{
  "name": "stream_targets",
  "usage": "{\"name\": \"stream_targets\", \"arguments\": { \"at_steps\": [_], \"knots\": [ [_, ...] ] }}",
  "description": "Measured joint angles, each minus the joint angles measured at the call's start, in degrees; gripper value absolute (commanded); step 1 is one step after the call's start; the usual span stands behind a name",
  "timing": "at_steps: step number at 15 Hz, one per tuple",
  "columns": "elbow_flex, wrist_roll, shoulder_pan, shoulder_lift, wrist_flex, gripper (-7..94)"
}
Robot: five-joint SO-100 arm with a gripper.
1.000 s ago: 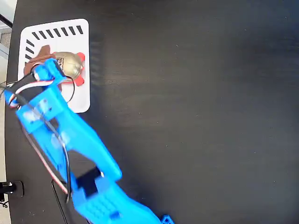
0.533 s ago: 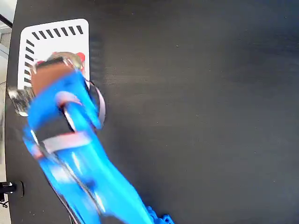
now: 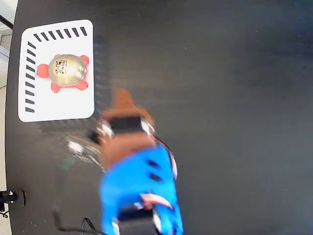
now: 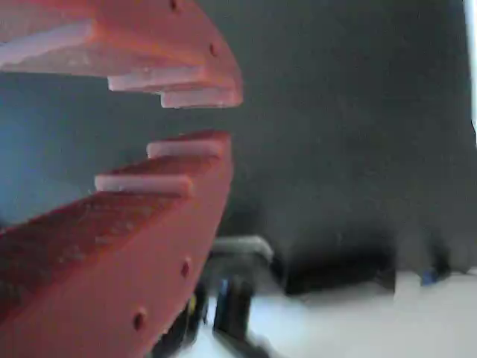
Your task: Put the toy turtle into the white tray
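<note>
Fixed view was evenly lit, with the arm (image 3: 139,181) smeared by motion blur against the dark counter (image 3: 220,98), while the wrist view was soft throughout, its hand (image 4: 197,115) out of focus.

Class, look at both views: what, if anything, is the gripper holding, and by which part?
Nothing is held. The gripper shows an empty gap between its fingers in the wrist view. The toy turtle lies free in the white tray, apart from the arm.
</note>
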Motion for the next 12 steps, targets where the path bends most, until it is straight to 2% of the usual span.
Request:
{"name": "stream_targets", "arguments": {
  "at_steps": [2, 4, 8, 12],
  "knots": [
    [14.59, 0.00, 0.62, 13.71, 1.93, 0],
    [22.68, 0.70, 0.35, 23.20, 7.03, 0],
    [30.94, 0.00, 2.20, 35.07, 14.41, 0],
    [36.12, 0.00, 3.34, 42.54, 16.52, 0]
  ]
}}
